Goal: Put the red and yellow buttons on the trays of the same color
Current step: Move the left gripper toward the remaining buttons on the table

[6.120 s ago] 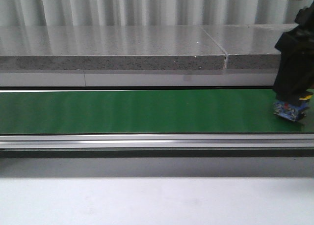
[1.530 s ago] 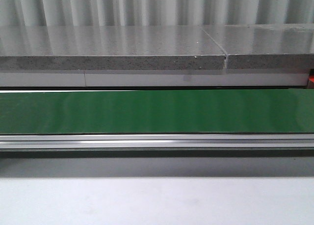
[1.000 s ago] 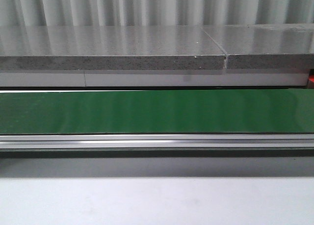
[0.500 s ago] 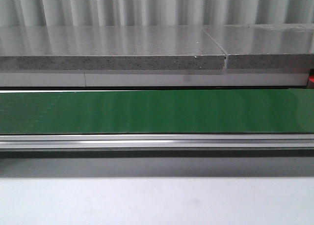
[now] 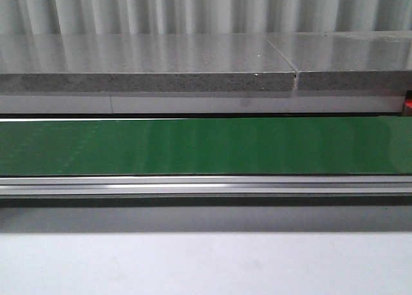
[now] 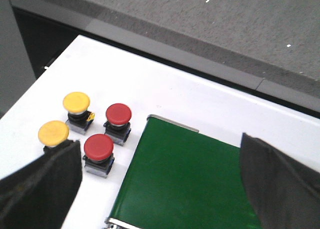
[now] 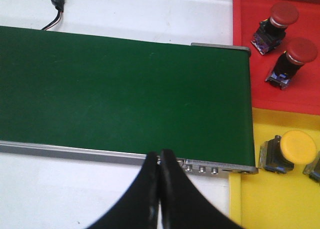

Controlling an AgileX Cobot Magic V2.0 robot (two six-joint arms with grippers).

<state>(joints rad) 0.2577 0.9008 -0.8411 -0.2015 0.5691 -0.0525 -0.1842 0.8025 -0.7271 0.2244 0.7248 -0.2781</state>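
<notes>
No writing is legible anywhere, and the front view's green belt [image 5: 206, 147], where the right arm stood at 3 o'clock earlier, now lies bare, while the right gripper [image 7: 160, 161], fingers together, hangs over the belt edge near the red tray [image 7: 280, 96] holding two red buttons [image 7: 282, 14] and the yellow tray [image 7: 270, 199] holding a yellow button [image 7: 295, 146], and the left gripper [image 6: 160, 189], fingers apart, hangs near two yellow and two red buttons [image 6: 119, 114] on the white table [image 6: 165, 94].

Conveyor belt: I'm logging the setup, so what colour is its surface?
Plain green. The belt shows best in the right wrist view.
</notes>
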